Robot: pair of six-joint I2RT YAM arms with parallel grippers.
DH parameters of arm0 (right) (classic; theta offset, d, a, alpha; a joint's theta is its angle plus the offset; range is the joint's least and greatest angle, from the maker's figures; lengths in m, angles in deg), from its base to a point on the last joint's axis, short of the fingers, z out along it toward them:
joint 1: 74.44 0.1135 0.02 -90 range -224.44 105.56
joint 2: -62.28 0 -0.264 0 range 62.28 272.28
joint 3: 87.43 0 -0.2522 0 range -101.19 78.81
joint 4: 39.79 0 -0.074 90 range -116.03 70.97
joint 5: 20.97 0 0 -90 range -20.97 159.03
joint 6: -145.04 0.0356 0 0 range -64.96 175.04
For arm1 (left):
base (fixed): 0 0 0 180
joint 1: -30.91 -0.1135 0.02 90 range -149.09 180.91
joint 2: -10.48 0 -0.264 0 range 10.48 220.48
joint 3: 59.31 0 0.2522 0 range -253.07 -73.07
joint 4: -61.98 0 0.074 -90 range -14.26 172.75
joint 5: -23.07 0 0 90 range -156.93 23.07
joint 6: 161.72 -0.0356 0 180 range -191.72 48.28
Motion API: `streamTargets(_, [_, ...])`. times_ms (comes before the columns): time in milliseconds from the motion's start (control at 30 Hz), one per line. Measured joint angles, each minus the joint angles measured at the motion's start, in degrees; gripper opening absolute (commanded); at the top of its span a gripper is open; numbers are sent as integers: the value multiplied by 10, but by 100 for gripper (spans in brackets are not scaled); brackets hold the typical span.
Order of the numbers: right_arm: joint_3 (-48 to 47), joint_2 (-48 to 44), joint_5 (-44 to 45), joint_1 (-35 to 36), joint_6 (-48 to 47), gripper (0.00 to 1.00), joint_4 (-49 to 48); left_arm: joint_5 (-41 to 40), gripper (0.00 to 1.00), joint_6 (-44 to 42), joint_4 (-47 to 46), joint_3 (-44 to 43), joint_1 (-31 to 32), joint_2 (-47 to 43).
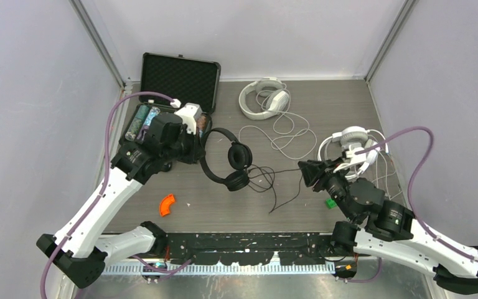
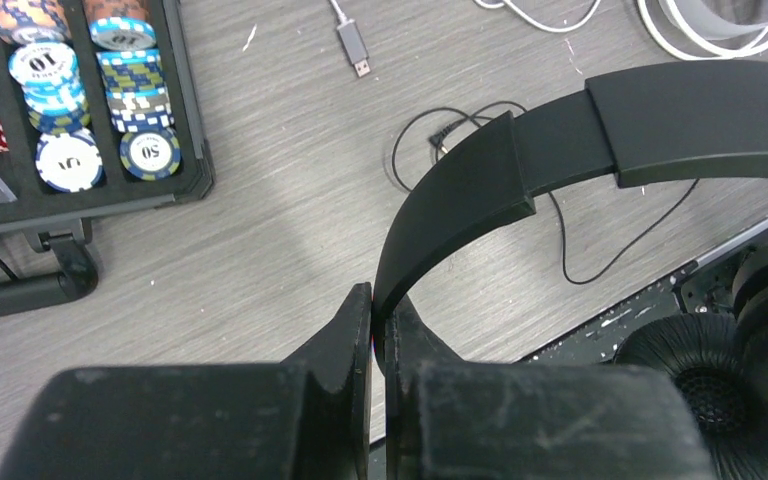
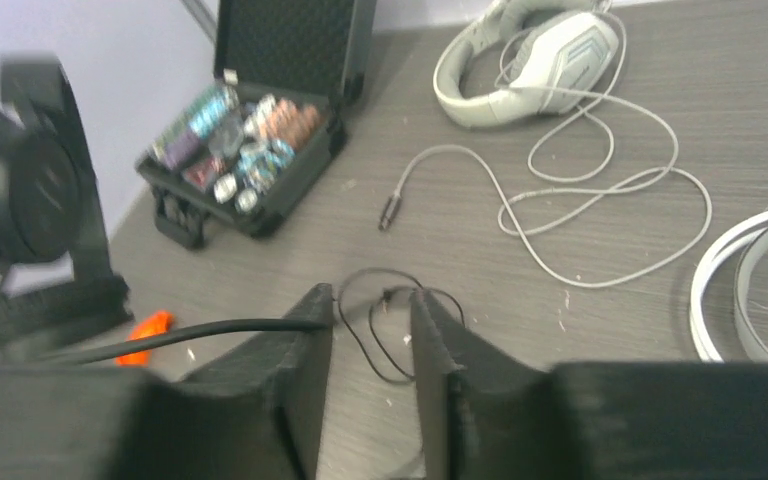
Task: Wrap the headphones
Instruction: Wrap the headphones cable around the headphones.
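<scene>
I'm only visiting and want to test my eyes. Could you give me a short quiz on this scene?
1. True or false: the left gripper is shut on the band of the slim black on-ear headphones.
2. The right gripper has its jaws: A) apart, B) clamped on a white headset, C) out of view.
3. How many wired headsets show in the top view of the grey wood-grain table?
Key: 1 true; 2 A; 3 three: the black pair, a white padded pair at the back, another white pair at the right.

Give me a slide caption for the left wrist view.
Left gripper clamps slim black on-ear headphones by their headband, open black poker-chip case at upper left.
</scene>
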Motion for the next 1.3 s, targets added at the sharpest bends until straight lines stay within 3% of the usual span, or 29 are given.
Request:
streamTargets(33, [0,3,-9,0,11,64,12,-2,0,-2,-4,-1,0,0])
streamTargets(100, [-11,18,-34,0,33,71,48,-10,0,-6,-8,-1,0,2])
streamTargets(233, [-81,77,-99,0,69,70,130,-46,0,-22,-6,-1,0,22])
streamTargets(367, [-137,107,-155,0,87,70,142,-74,0,-24,-4,-1,0,41])
streamTargets(600, [-188,175,-193,0,98,75,78,-89,0,-19,11,-13,0,66])
streamTargets(900, [-222,402,-172,0,94,77,-10,-77,0,-13,19,-15,0,68])
streamTargets(1000, [-222,430,-171,0,89,69,-21,-67,0,-13,21,-15,0,66])
streamTargets(1167, [-222,447,-171,0,63,36,-56,-40,0,-8,21,-15,0,61])
streamTargets(1300, [-222,448,-149,0,15,29,-71,-33,0,4,34,-18,-5,60])
